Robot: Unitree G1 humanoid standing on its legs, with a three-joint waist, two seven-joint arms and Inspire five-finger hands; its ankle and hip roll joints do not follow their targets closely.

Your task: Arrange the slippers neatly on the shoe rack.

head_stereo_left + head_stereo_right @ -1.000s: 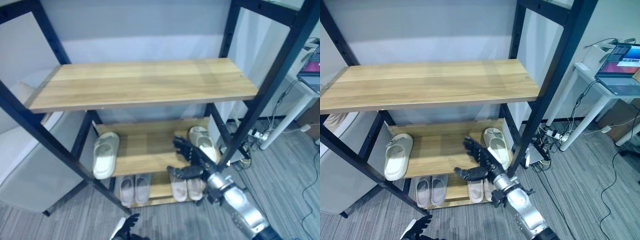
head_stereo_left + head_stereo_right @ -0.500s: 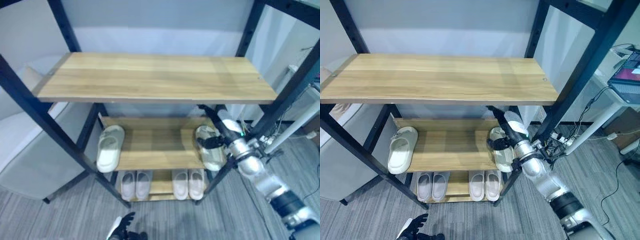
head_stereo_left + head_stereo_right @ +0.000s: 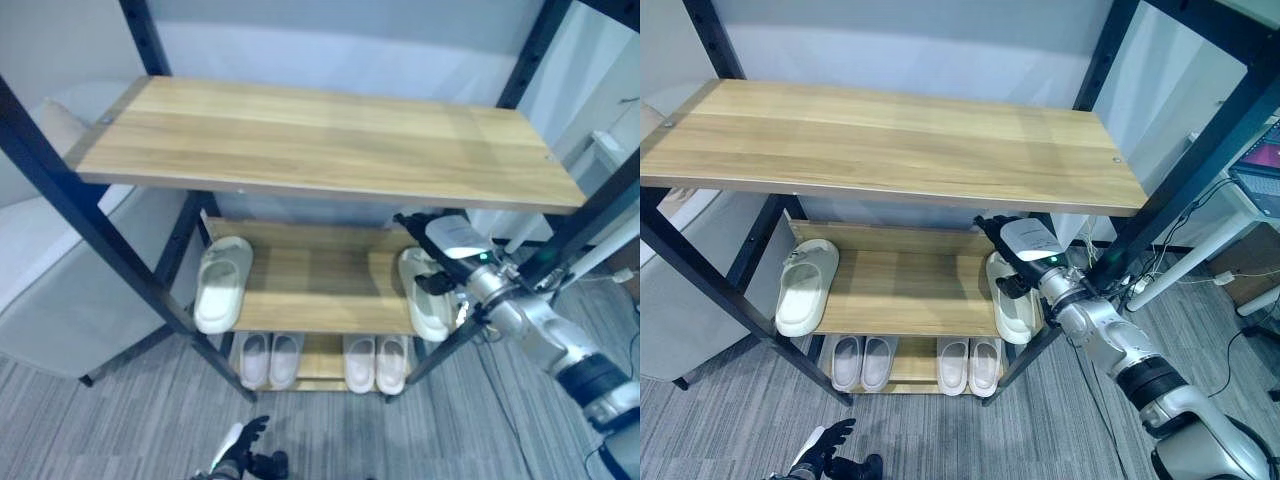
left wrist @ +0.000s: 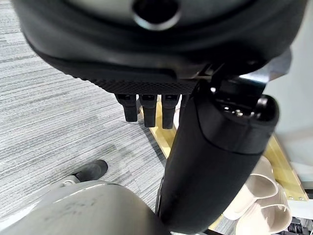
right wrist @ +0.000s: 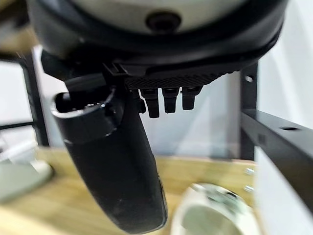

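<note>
The shoe rack (image 3: 330, 140) has three wooden shelves in a black frame. On the middle shelf lie two white slippers far apart, one at the left end (image 3: 222, 283) and one at the right end (image 3: 428, 305). Two pale pairs stand on the bottom shelf (image 3: 268, 358) (image 3: 376, 362). My right hand (image 3: 447, 250) reaches under the top shelf, open, just above the right slipper (image 5: 215, 215); its thumb (image 3: 1012, 287) hangs by the slipper's strap. Whether it touches I cannot tell. My left hand (image 3: 240, 452) hangs low over the floor, open, holding nothing, with a bottom-shelf pair (image 4: 259, 196) beyond it.
A pale armchair (image 3: 50, 290) stands against the rack's left side. A white table with a laptop (image 3: 1265, 165) stands to the right, with cables on the floor below. The rack's black front right post (image 3: 1110, 265) rises close beside my right forearm.
My right hand went from the front of the middle shelf inward, over the right white slipper. The camera has shifted. The slippers lie where they were.
</note>
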